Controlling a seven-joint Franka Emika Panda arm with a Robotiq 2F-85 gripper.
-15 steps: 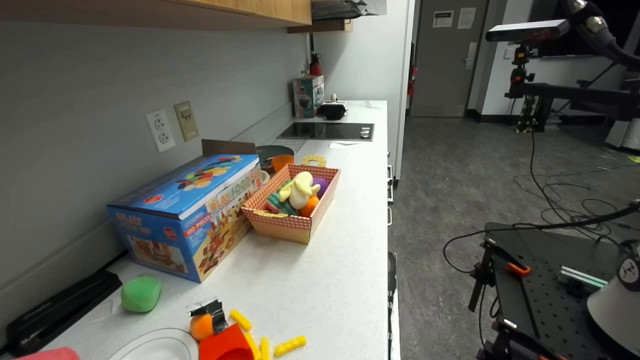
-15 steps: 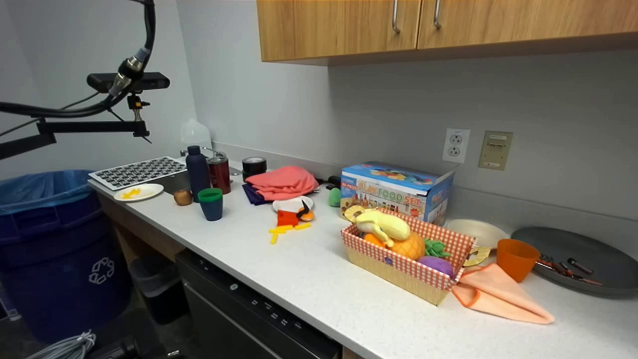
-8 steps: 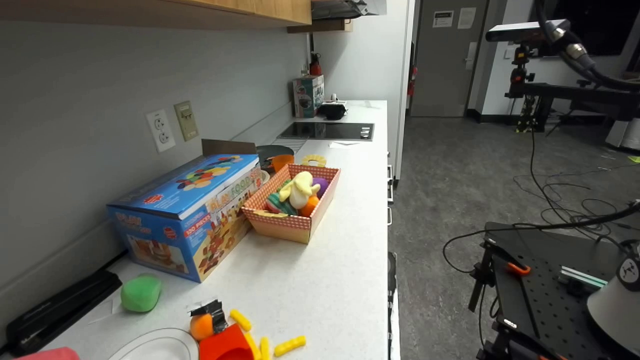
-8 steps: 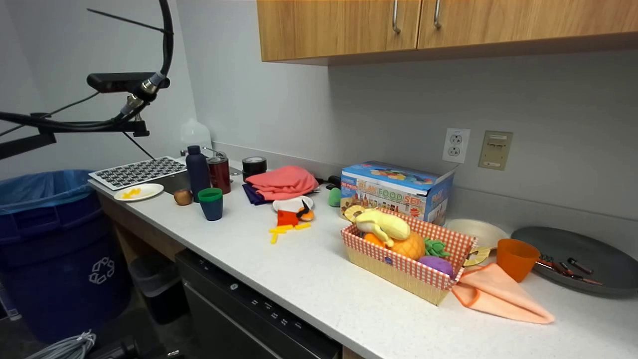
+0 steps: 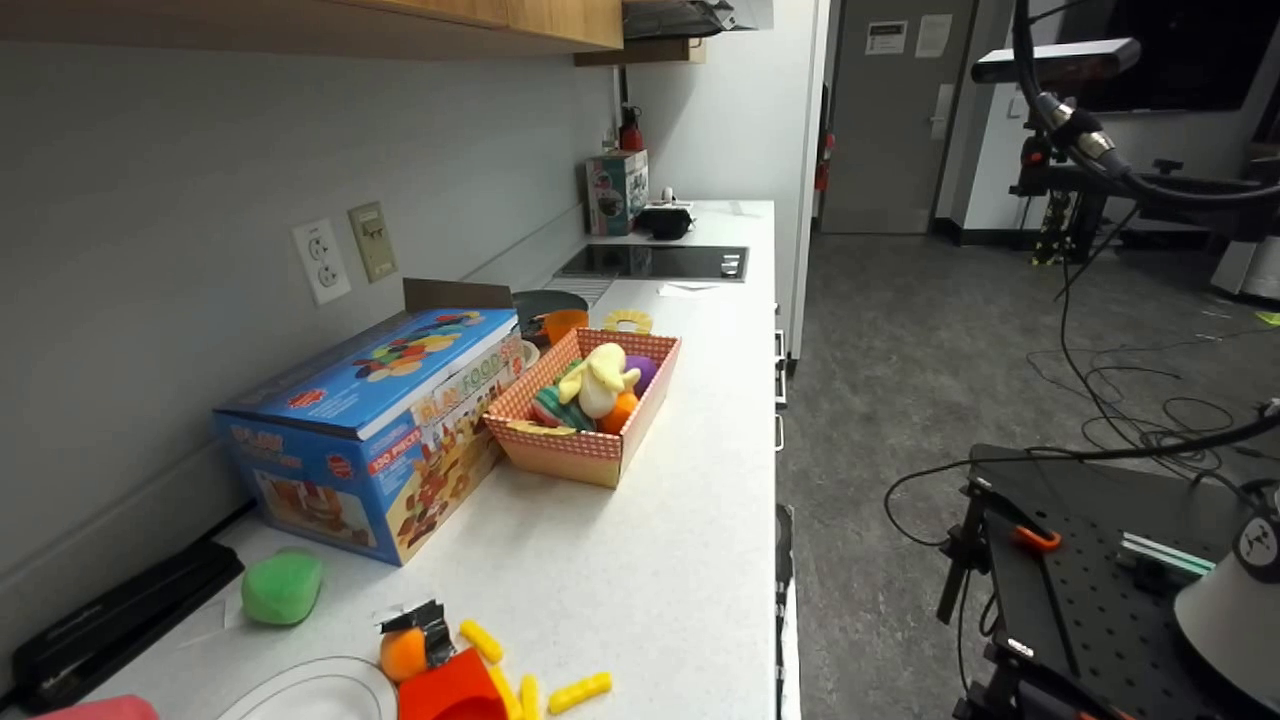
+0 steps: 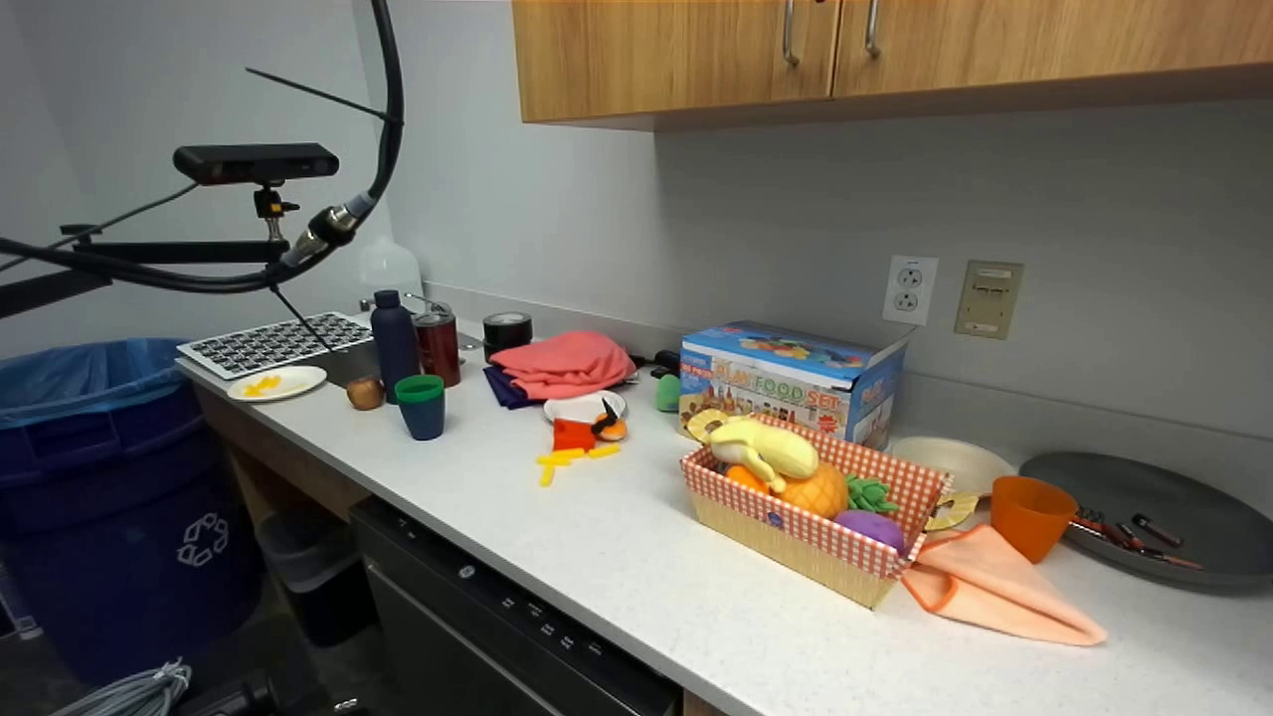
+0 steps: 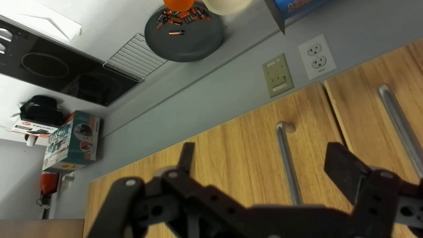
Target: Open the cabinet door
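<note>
The cabinet door [image 7: 228, 162] is a flat light-brown wooden panel, shut, with a vertical metal bar handle [image 7: 288, 162]. In an exterior view the door [image 6: 1054, 45] is the right one of an overhead pair, its handle [image 6: 872, 28] near the middle seam. Another exterior view shows only the cabinet's lower front [image 5: 565, 20]. My gripper [image 7: 261, 148] is open and empty in the wrist view, which stands upside down. The handle shows between its fingers, nearer the finger on the picture's right, apart from both. The handle's far end is hidden behind the gripper body. The gripper is outside both exterior views.
The neighbouring door [image 7: 370, 102] has its own handle [image 7: 401, 129]. Below are a blue play food box [image 6: 796, 373], a checked basket [image 6: 786, 537], an orange cup [image 6: 1029, 517] and a dark pan [image 6: 1144, 497]. The arm's cable [image 6: 393, 99] hangs left of the cabinet.
The arm's cable has moved right and slightly down in an exterior view, and left and down in another. The doors and the things on the counter have not moved.
</note>
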